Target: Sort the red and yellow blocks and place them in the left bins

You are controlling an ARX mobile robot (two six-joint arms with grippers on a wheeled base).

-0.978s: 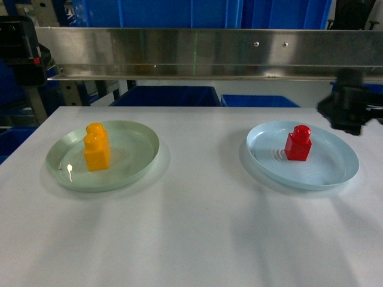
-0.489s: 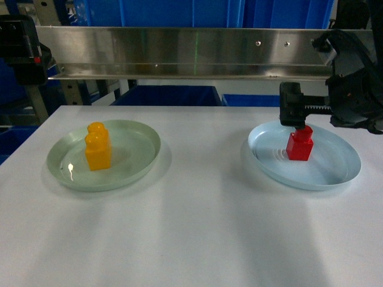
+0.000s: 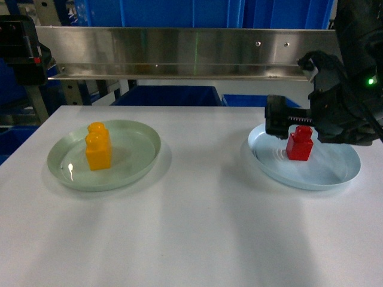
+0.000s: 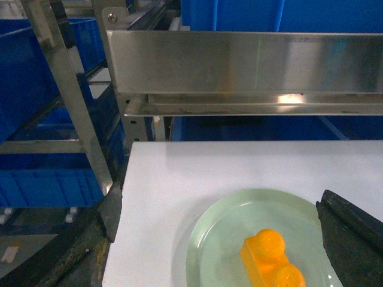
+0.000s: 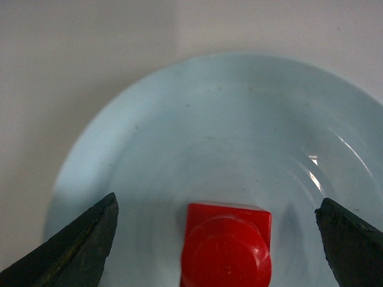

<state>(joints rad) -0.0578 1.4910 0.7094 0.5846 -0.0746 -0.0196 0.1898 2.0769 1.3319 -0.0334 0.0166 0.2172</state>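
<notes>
A yellow block (image 3: 98, 147) (image 4: 270, 258) with two studs stands on a pale green plate (image 3: 134, 149) (image 4: 227, 221) at the table's left. My left gripper (image 4: 219, 203) hovers open off to the left of that plate, its dark fingers (image 4: 96, 239) well apart and touching nothing. The small red block (image 3: 298, 144) (image 5: 226, 245) sits on a pale blue plate (image 3: 335, 167) (image 5: 209, 119) on the right. My right gripper (image 3: 297, 127) (image 5: 216, 206) hangs open just over it, one finger on each side and apart from it. Off the table's left side stand deep blue bins (image 4: 27, 78).
A steel shelf rail (image 3: 179, 54) (image 4: 239, 66) runs across behind the table, with more blue crates (image 3: 167, 95) under and above it. A metal rack leg (image 4: 72, 101) stands by the table's left edge. White tabletop (image 3: 197, 227) lies between and in front of the plates.
The right arm came in from the right edge, dropped over the pale blue plate and shifted slightly left above the red block. The yellow block and both plates have not moved.
</notes>
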